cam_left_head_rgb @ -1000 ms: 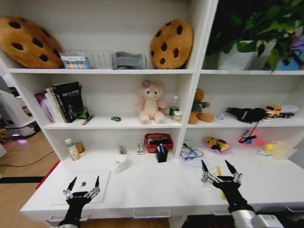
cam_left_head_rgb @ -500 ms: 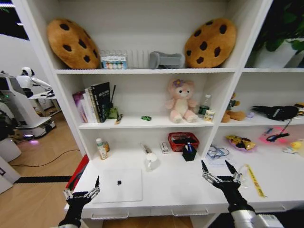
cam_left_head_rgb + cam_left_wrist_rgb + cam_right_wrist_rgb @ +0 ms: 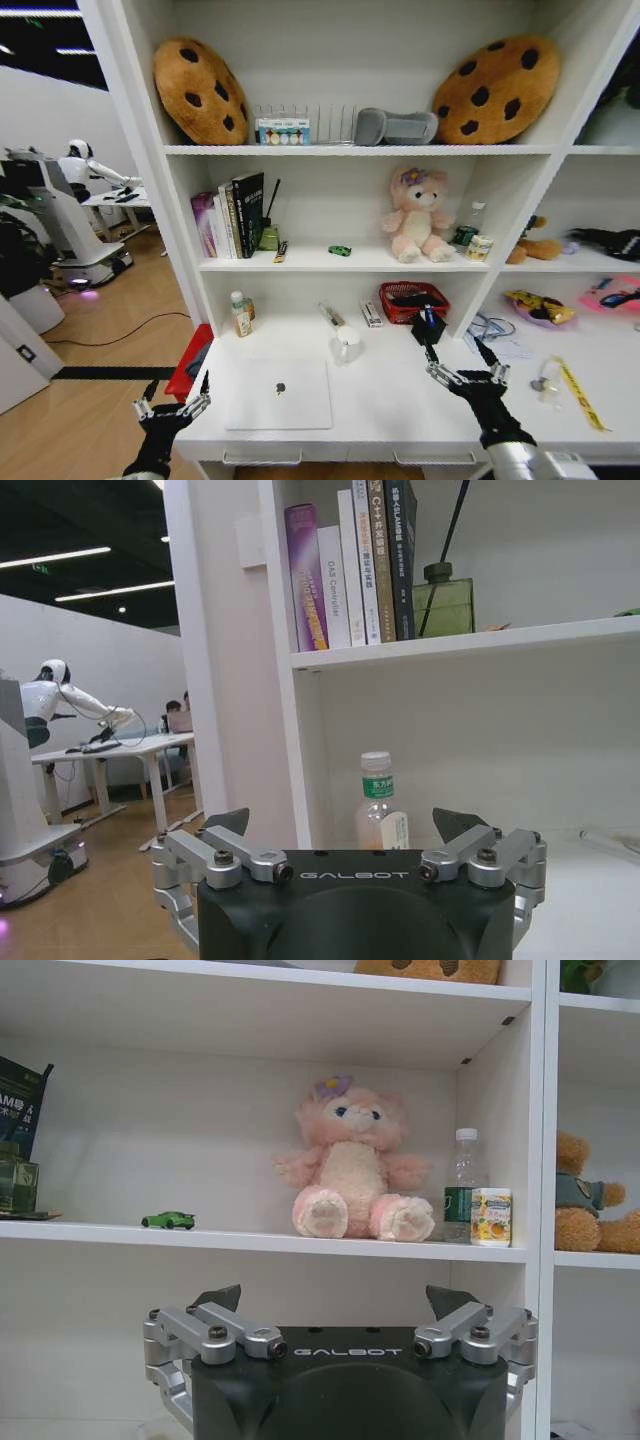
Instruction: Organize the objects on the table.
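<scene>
On the white table a silver laptop lies shut near the front left. My left gripper hovers open just off the table's left front corner, left of the laptop. Over the front edge right of centre, my right gripper is open and holds nothing. A yellow ruler-like strip lies at the far right. Blue pens stand in a black holder. The tiny green toy sits on the shelf above. Both wrist views show the open grippers facing the shelves.
A white mug, a small bottle and a red basket stand at the back of the table. Books and a pink plush fill the shelf above. Another robot stands on the floor to the left.
The whole head view has shifted, so the camera has moved left along the shelving. Both grippers keep their places in the picture and stay open.
</scene>
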Controlling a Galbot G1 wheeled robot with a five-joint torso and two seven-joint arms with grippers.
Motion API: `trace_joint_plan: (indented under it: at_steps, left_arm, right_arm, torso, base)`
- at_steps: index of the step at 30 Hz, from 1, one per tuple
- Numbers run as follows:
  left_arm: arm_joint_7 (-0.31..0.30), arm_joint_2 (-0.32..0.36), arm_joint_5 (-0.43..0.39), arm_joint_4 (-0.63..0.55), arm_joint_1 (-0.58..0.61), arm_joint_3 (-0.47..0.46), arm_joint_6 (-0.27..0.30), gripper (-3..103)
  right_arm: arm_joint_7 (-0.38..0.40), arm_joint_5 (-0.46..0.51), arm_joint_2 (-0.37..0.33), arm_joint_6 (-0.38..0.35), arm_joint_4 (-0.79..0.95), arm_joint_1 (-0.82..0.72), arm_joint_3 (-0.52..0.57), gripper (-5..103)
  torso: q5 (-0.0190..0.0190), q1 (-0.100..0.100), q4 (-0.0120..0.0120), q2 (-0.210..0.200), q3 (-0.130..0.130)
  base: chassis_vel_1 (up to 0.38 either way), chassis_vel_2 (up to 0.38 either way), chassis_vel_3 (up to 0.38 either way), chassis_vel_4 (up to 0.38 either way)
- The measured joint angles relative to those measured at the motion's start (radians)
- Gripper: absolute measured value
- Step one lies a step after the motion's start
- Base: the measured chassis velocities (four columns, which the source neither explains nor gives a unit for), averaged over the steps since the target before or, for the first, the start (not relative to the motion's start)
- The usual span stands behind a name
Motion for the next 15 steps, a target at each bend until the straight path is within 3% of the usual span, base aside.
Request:
trace_joint_plan:
  at_steps: [15]
  left_arm:
    - [0.0,0.0,0.0,0.0,0.0,-0.001,0.0,100]
  right_arm:
    - [0.0,0.0,0.0,0.0,0.0,0.0,0.0,100]
  torso:
    - [-0.0004,-0.006,0.0,-0.014,-0.007]
  base:
    - [0.0,0.0,0.0,0.0]
